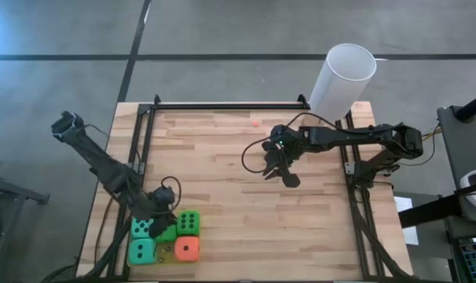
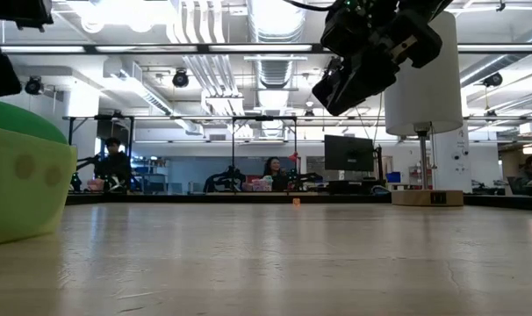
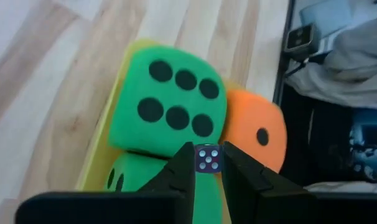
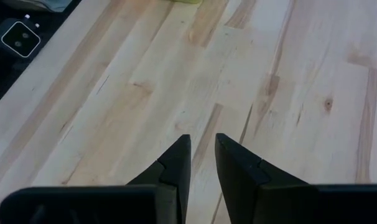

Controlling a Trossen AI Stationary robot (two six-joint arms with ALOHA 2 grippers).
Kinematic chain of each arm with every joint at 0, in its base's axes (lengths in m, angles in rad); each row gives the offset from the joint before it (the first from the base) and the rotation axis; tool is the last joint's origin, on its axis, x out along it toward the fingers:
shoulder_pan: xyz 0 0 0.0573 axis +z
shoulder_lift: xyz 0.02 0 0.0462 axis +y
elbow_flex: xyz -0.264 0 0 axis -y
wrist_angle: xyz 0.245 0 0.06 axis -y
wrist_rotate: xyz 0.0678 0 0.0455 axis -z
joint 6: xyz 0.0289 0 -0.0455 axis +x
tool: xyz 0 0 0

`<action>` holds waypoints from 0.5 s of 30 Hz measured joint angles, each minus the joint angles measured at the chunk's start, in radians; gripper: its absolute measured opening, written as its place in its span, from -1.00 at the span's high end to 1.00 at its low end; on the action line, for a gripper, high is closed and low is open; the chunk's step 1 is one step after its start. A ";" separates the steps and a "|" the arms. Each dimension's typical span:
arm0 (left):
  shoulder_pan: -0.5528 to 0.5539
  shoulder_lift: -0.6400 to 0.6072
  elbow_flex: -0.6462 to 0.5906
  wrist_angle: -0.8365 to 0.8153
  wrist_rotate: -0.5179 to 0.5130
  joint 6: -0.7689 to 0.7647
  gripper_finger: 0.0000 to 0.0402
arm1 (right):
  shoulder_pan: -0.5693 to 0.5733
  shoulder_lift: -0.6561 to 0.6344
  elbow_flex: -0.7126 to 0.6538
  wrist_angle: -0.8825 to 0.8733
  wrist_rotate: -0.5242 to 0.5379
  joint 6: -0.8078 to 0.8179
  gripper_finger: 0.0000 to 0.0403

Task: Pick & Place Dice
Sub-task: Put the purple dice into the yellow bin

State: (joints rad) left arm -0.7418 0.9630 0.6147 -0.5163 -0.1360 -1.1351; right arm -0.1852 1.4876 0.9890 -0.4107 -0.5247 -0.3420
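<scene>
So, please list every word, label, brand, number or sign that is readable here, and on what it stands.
No words, brands or digits are readable.
Green die: six black pips on its face.
Orange die: one pip visible.
Tiny die in the left pincer: five pale pips.
Far-off monitor: too small to read.

No legible text, label, brand or sign appears in any view; the only readable markings are pip counts: six on a green die (image 3: pixel 167 102), one on the orange die (image 3: pixel 260 137) and five on a tiny die (image 3: pixel 208 159).
</scene>
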 joint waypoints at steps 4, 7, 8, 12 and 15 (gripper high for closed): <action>-0.001 0.048 0.008 0.005 0.055 -0.008 0.71 | 0.000 0.000 0.000 0.002 0.001 0.002 0.61; -0.001 0.071 0.010 0.005 0.083 -0.028 0.72 | 0.000 0.000 0.000 0.002 0.001 0.002 0.58; -0.001 0.076 0.009 0.004 0.090 -0.037 0.71 | 0.000 0.000 0.000 0.002 0.001 0.002 0.58; -0.004 0.082 0.008 0.004 0.104 -0.051 0.69 | 0.000 0.000 0.000 0.003 0.001 0.002 0.55; -0.004 0.082 0.008 0.005 0.112 -0.050 0.69 | 0.000 0.000 0.000 0.004 0.001 0.002 0.55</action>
State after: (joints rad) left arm -0.7456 1.0451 0.6228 -0.5118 -0.0241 -1.1849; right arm -0.1852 1.4876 0.9890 -0.4063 -0.5236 -0.3403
